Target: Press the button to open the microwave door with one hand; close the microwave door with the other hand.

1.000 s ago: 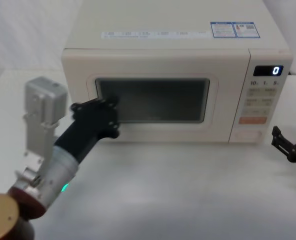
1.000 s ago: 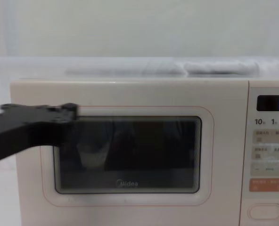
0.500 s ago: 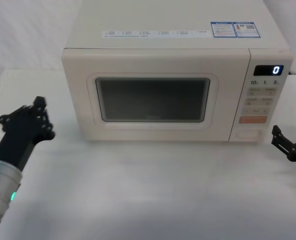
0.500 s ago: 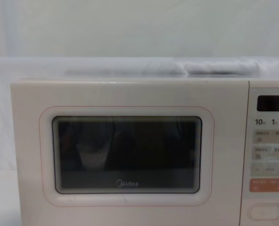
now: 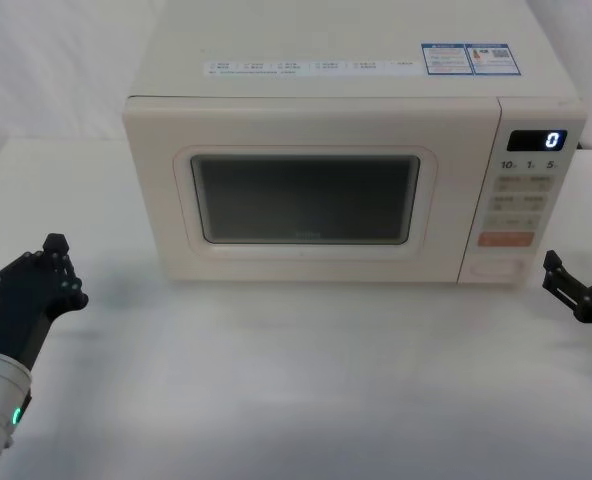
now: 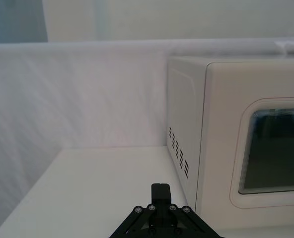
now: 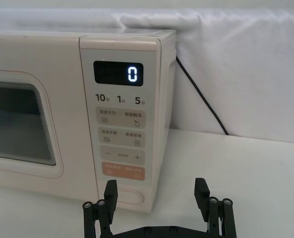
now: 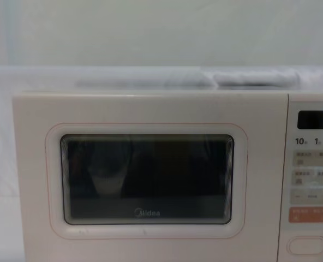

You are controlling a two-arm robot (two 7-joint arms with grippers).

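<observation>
The microwave door (image 5: 306, 200) is a cream panel with a dark window, and it lies flush and closed; it also shows in the chest view (image 8: 145, 180). The button (image 5: 500, 270) is the wide cream oval at the bottom of the control panel, seen too in the right wrist view (image 7: 129, 197) and the chest view (image 8: 307, 245). My left gripper (image 5: 54, 250) hangs low over the table, left of the microwave and apart from it, fingers shut (image 6: 159, 191). My right gripper (image 5: 576, 290) rests right of the control panel, open and empty (image 7: 156, 194).
The microwave stands on a white table (image 5: 306, 380) with a white cloth wall behind. A black cord (image 7: 201, 99) runs down behind its right side. The display (image 5: 536, 141) reads 0. An orange key (image 5: 505, 239) sits above the button.
My left gripper has pulled back from the door's left edge, moving left and toward me, and down. The door stays closed. The right gripper has not moved.
</observation>
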